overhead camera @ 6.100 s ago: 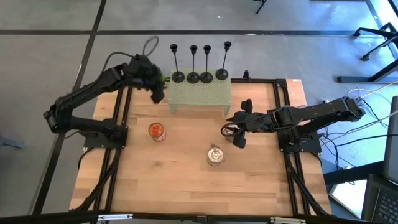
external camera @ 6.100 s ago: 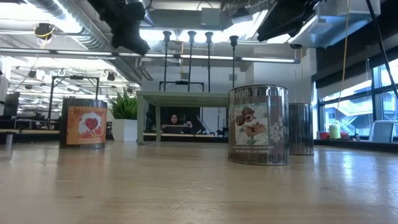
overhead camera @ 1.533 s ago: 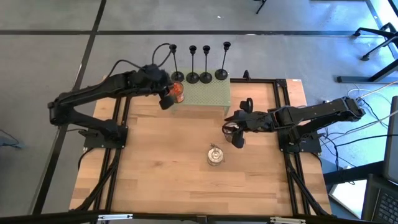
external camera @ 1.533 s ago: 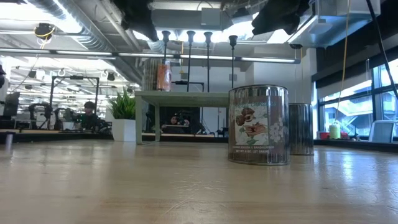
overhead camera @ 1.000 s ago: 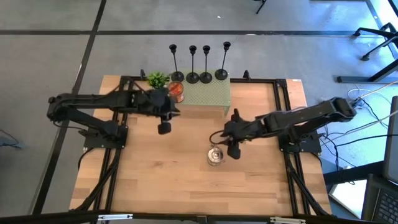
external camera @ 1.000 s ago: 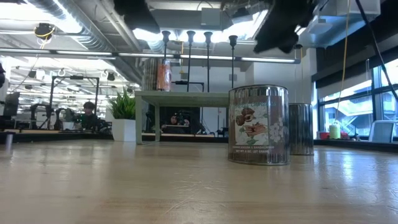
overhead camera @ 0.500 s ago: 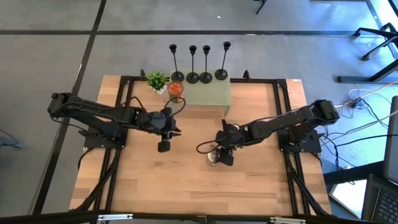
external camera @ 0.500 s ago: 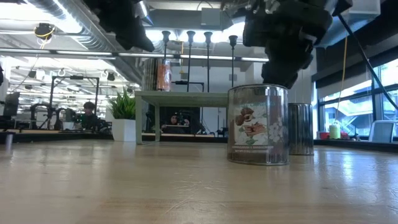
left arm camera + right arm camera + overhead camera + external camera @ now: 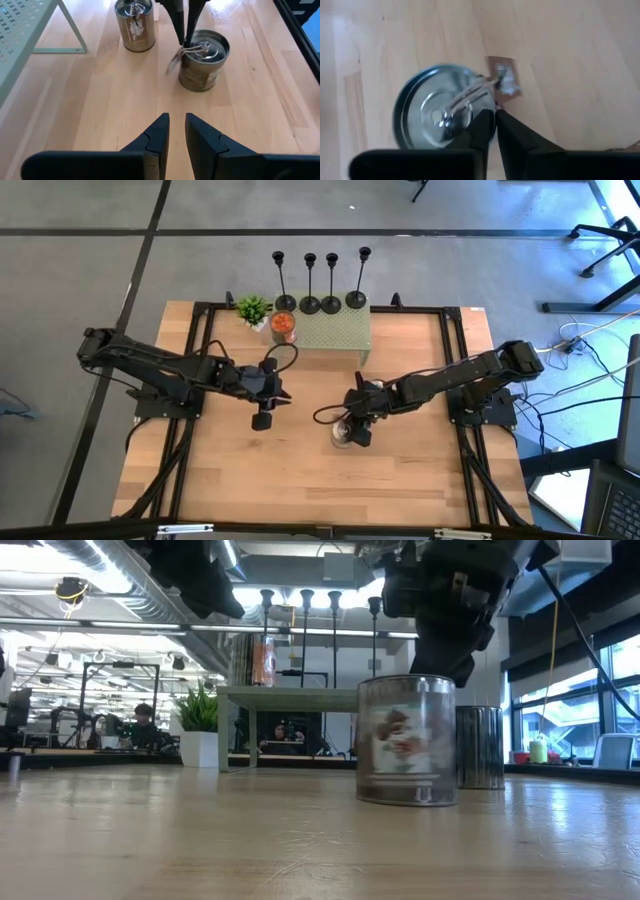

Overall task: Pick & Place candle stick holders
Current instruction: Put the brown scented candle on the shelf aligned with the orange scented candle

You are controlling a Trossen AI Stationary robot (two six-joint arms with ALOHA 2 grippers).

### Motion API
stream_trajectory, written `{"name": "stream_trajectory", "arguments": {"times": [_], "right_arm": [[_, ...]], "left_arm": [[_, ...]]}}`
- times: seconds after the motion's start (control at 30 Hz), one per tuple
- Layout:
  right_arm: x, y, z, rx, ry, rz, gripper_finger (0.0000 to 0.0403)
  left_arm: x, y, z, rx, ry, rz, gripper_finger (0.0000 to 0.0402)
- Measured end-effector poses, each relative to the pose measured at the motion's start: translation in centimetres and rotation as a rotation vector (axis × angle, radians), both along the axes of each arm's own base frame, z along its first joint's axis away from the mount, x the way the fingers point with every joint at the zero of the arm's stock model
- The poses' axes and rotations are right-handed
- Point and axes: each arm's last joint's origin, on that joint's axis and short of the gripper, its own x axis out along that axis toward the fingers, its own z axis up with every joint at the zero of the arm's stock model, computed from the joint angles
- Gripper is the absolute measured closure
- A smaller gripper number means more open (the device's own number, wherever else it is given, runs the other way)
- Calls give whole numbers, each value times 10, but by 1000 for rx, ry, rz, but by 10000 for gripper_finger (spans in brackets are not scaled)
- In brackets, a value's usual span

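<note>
At mid-table my right claw point(image 9: 352, 423) sits over a silver-lidded jar point(image 9: 344, 432), fingers pinched nearly together at the string and tag on its lid. My left claw point(image 9: 262, 406) hovers nearby, jaws narrow and empty. All four candle stick holders point(image 9: 320, 280) stand in a row along the far edge of the green stand point(image 9: 335, 335).

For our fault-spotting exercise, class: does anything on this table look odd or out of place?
Yes: the right end effector pinches the tag string of the silver-lidded jar at mid-table, while the four candle stick holders stand untouched at the green shelf's back edge. The left end effector hovers empty nearby.
</note>
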Motion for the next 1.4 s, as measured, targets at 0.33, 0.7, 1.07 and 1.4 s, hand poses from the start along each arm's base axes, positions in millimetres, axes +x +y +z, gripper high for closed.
{"name": "stream_trajectory", "arguments": {"times": [0.33, 0.7, 1.07, 1.4], "right_arm": [[4, 1, 6, 2, -22, 24, 380], [14, 4, 32, -26, -59, 75, 381], [30, -22, 76, -61, -128, 49, 381], [39, -69, 116, -147, -192, 8, 381]], "left_arm": [[0, 0, 0, 0, 0, 0, 343], [0, 0, 0, 0, 0, 0, 343], [0, 0, 0, 50, -8, 51, 343], [-3, -14, 1, 60, -23, 81, 343]]}}
